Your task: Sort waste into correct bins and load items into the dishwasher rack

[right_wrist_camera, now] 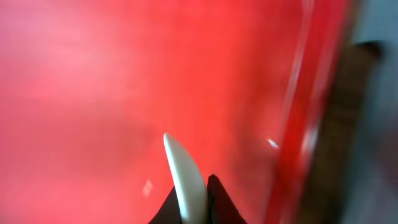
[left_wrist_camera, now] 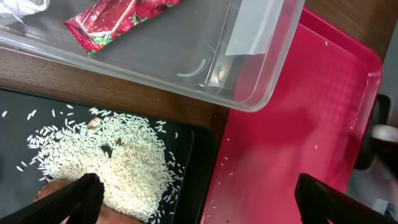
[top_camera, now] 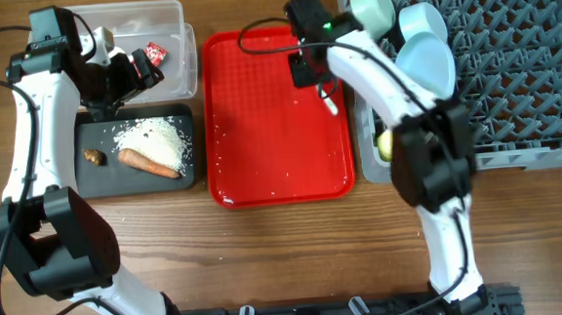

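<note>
red serving tray (top_camera: pixel 282 167): mid-bench, between the black tray (top_camera: pixel 102 180) and the dishwasher rack (top_camera: pixel 520 65); we note a few stray white grains on its floor.
wooden bench (top_camera: pixel 268 266): carries all of the above.
left claw (left_wrist_camera: pixel 198 186): spread wide, nothing between its fingers; it hangs over the front edge of the clear tub (left_wrist_camera: pixel 261 93), near the back of the black tray.
right claw (right_wrist_camera: pixel 189 202): pinching the white spoon (right_wrist_camera: pixel 183 171); one rounded end juts past the fingertips above the red tray, near its right rim.
clear tub contents: red snack wrapper (left_wrist_camera: pixel 118 15) and white paper scraps (left_wrist_camera: pixel 22 6).
black tray contents: rice (left_wrist_camera: pixel 124 155) in a loose heap; carrot stick (top_camera: pixel 149 163) just in front of the heap; brown morsel (top_camera: pixel 91 156) to its left, apart.
rack, left edge: pale-green bowl (top_camera: pixel 372 7), light-blue bowl (top_camera: pixel 421 20) and light-blue plate (top_camera: pixel 427 63), close together.
yellow cup (top_camera: pixel 386 146): at the rack's near-left corner, mostly hidden by the right arm; we cannot tell how it sits.
</note>
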Robot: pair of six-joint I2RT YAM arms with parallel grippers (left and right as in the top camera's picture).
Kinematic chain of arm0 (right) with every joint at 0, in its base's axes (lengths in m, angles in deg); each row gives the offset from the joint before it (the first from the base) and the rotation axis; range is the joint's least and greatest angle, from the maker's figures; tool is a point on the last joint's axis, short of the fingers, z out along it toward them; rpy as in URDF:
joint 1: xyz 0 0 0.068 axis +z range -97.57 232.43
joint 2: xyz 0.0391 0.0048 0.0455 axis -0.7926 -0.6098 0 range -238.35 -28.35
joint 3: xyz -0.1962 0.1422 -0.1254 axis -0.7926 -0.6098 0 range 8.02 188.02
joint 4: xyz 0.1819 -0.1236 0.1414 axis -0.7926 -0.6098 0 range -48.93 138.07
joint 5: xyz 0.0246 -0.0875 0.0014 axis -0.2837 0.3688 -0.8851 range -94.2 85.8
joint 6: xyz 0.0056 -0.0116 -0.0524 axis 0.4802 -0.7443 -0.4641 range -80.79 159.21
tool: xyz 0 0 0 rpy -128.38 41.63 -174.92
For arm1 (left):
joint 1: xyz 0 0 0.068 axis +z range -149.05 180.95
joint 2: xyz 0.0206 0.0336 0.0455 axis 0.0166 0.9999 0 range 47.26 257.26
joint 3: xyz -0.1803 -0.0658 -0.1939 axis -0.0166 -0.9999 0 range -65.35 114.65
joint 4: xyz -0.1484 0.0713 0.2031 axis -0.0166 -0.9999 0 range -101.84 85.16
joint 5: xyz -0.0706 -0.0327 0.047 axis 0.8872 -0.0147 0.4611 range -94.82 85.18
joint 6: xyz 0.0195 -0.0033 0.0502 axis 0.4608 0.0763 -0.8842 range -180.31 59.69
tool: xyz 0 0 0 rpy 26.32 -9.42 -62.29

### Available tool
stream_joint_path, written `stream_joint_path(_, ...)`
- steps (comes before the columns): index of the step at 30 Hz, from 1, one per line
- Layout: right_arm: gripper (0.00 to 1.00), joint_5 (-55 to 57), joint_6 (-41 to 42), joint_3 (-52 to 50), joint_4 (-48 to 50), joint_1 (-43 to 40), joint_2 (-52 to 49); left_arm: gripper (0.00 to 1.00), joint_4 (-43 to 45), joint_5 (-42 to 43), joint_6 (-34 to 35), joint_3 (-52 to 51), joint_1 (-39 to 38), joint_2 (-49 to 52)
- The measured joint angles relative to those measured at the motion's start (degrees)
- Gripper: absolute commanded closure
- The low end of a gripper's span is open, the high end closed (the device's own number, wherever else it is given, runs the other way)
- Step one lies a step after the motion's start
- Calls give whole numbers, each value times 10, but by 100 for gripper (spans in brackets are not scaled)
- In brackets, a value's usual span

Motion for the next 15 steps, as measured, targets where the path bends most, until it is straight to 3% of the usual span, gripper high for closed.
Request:
stream_joint_path(6,96,-23,-26,0,-119,-42,279,0,0,0,0,0,0,0)
stream_joint_path(9,96,-5,22,0,-187,-110,375,0,0,0,0,0,0,0)
stream_joint_path(11,96,31,94,0,-236,-173,429,0,0,0,0,0,0,0)
stream_joint_path(12,96,81,209,0,-306,-229,464,0,0,0,0,0,0,0)
stream_joint_path(15,96,160,397,-9,-382,-299,490,0,0,0,0,0,0,0)
